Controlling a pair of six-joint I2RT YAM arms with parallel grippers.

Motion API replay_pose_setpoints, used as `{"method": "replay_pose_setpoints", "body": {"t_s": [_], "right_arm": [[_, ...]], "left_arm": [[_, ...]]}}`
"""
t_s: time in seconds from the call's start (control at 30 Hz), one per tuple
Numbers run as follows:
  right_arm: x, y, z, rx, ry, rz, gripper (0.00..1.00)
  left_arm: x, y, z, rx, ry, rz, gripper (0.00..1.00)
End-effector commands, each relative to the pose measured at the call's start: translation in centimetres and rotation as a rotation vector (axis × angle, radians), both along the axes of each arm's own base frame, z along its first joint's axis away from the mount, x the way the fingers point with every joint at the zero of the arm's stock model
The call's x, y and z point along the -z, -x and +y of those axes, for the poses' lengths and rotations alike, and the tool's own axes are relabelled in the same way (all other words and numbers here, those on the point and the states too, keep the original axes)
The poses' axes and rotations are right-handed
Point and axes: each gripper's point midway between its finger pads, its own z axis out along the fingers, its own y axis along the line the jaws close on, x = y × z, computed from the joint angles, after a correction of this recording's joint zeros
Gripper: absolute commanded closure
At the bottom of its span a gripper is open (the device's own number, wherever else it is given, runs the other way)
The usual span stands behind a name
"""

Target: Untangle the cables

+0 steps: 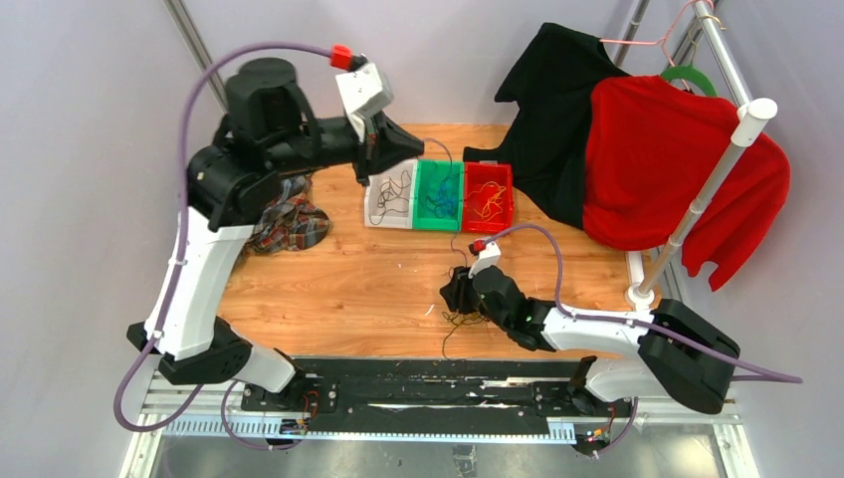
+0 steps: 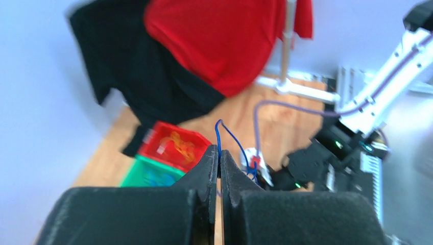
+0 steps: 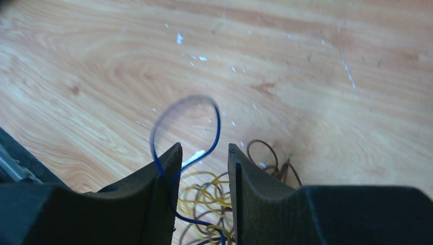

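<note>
My left gripper (image 1: 418,149) is raised above the bins, and in the left wrist view it (image 2: 219,155) is shut on a thin blue cable (image 2: 218,135) that arcs up and then drops toward the right arm. The rest of the cables, a yellow and dark brown tangle (image 1: 461,319), lie on the wooden table under my right gripper (image 1: 456,291). In the right wrist view that gripper (image 3: 204,153) stands open over the tangle (image 3: 209,196). A blue loop (image 3: 218,127) drapes over its left finger, unpinched. A brown loop (image 3: 261,142) lies to the right.
Three bins stand in a row mid-table: white (image 1: 390,196), green (image 1: 439,195) and red (image 1: 488,196), each with cables inside. A plaid cloth (image 1: 289,224) lies to the left. Black (image 1: 557,119) and red (image 1: 667,169) garments hang on a rack (image 1: 697,199) at the right.
</note>
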Motion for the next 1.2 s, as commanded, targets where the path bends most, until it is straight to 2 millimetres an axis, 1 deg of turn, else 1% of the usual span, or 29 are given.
{"method": "replay_pose_setpoints", "body": {"t_s": [0.0, 0.13, 0.2, 0.27, 0.3, 0.4, 0.43, 0.47, 0.5, 0.53, 0.6, 0.67, 0.77, 0.83, 0.9, 0.97, 1.0, 1.03, 1.07, 1.13, 1.17], "right_arm": [[1.9, 0.4, -0.7, 0.037, -0.015, 0.070, 0.60], [3.1, 1.0, -0.9, 0.048, -0.022, 0.113, 0.59], [3.5, 1.2, -1.0, 0.048, -0.021, 0.129, 0.55], [3.9, 1.5, -1.4, 0.055, -0.021, 0.141, 0.49], [4.0, 1.7, -1.7, 0.059, -0.021, 0.144, 0.49], [4.5, 2.0, -2.4, 0.080, -0.026, 0.154, 0.47], [4.5, 2.1, -2.5, 0.083, -0.030, 0.157, 0.46], [4.4, 2.1, -2.4, 0.081, -0.038, 0.157, 0.42], [4.3, 2.2, -2.4, 0.079, -0.045, 0.158, 0.40], [4.3, 2.3, -2.4, 0.077, -0.053, 0.158, 0.40], [4.6, 2.4, -2.5, 0.080, -0.059, 0.164, 0.40], [4.7, 2.4, -2.4, 0.080, -0.061, 0.170, 0.40], [5.0, 2.5, -2.4, 0.084, -0.063, 0.183, 0.47], [5.1, 2.6, -2.4, 0.089, -0.069, 0.191, 0.50], [5.3, 2.7, -2.5, 0.093, -0.073, 0.199, 0.50], [5.4, 2.8, -2.5, 0.095, -0.077, 0.205, 0.47], [5.4, 2.8, -2.5, 0.093, -0.080, 0.205, 0.45], [5.4, 2.9, -2.4, 0.091, -0.081, 0.207, 0.45], [5.3, 2.8, -2.4, 0.093, -0.082, 0.207, 0.45], [5.2, 2.8, -2.4, 0.092, -0.084, 0.207, 0.48], [5.2, 2.8, -2.4, 0.094, -0.082, 0.207, 0.48]], "left_arm": [[-3.2, -3.4, 1.4, -0.154, -0.010, -0.180, 1.00], [-6.3, -4.8, 1.7, -0.226, 0.055, -0.281, 1.00], [-7.7, -6.1, 2.3, -0.296, 0.087, -0.349, 1.00], [-10.0, -7.6, 3.5, -0.410, 0.140, -0.425, 1.00], [-11.4, -7.8, 3.9, -0.440, 0.173, -0.475, 1.00], [-15.5, -8.3, 5.4, -0.530, 0.259, -0.615, 1.00], [-17.2, -8.2, 6.1, -0.561, 0.296, -0.657, 0.99], [-18.3, -8.3, 6.5, -0.587, 0.319, -0.691, 1.00], [-19.5, -8.2, 7.0, -0.612, 0.344, -0.722, 1.00], [-20.6, -8.0, 7.5, -0.634, 0.373, -0.749, 1.00], [-22.1, -7.7, 8.4, -0.668, 0.414, -0.790, 1.00], [-23.0, -7.3, 8.9, -0.681, 0.434, -0.824, 1.00], [-24.0, -6.6, 9.6, -0.697, 0.463, -0.860, 1.00], [-24.8, -6.3, 10.2, -0.718, 0.492, -0.879, 1.00], [-25.6, -6.1, 11.0, -0.758, 0.513, -0.908, 1.00], [-27.2, -5.5, 12.1, -0.800, 0.563, -0.955, 1.00], [-27.4, -5.3, 12.0, -0.789, 0.564, -0.969, 1.00], [-27.1, -5.4, 11.3, -0.758, 0.539, -0.968, 1.00], [-26.2, -5.7, 10.5, -0.721, 0.504, -0.946, 1.00], [-23.9, -6.4, 8.8, -0.655, 0.441, -0.884, 1.00], [-22.9, -6.7, 8.4, -0.639, 0.424, -0.862, 1.00]]}}
